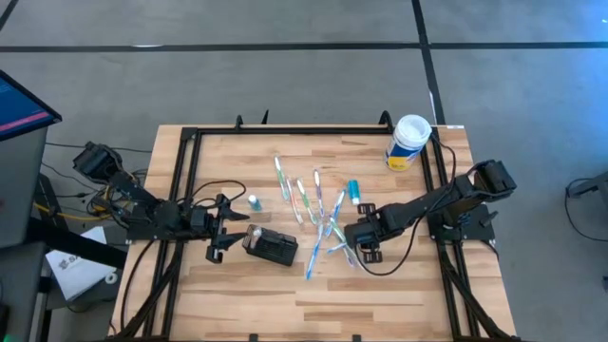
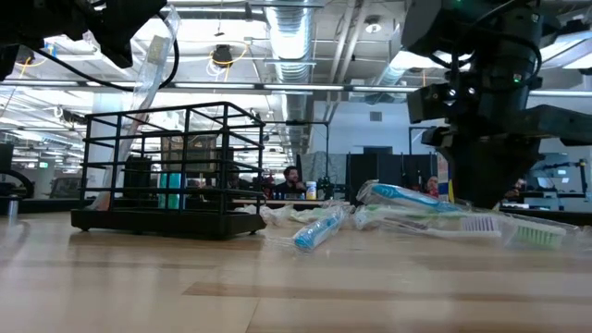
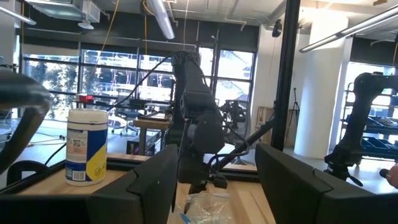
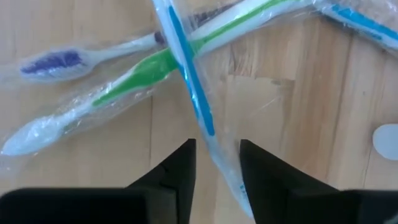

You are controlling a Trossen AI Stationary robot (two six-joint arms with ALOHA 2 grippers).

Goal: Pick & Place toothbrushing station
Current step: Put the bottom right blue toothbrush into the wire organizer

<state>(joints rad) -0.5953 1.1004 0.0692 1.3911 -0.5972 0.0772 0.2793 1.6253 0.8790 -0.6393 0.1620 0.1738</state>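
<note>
The toothbrushing station (image 1: 273, 246) is a black wire-framed box (image 2: 171, 171) standing on the table left of centre. A clear-wrapped toothbrush (image 2: 153, 65) stands slanted in it. My left gripper (image 1: 221, 239) waits open just left of the station, pointing toward it. Several wrapped toothbrushes (image 1: 318, 204) lie scattered at mid-table. My right gripper (image 1: 359, 249) points down over their near end, open. Its fingers (image 4: 183, 168) stand on either side of a blue-striped wrapped toothbrush (image 4: 189, 81) that lies flat on the wood. My right gripper comes from above with its fingers across the blue-striped toothbrush's handle (image 4: 214, 146), one finger on each side. The wrapper runs close against one finger (image 4: 258, 174); I cannot tell whether it touches. The toothbrush lies flat on the table.
A white-lidded yellow-and-white canister (image 1: 408, 141) stands at the far right corner. Two small tubes (image 1: 255, 201) (image 1: 354, 193) stand among the brushes. A green toothbrush (image 4: 155, 65) crosses under the blue-striped one. A black frame (image 1: 185, 161) runs along the table's edges.
</note>
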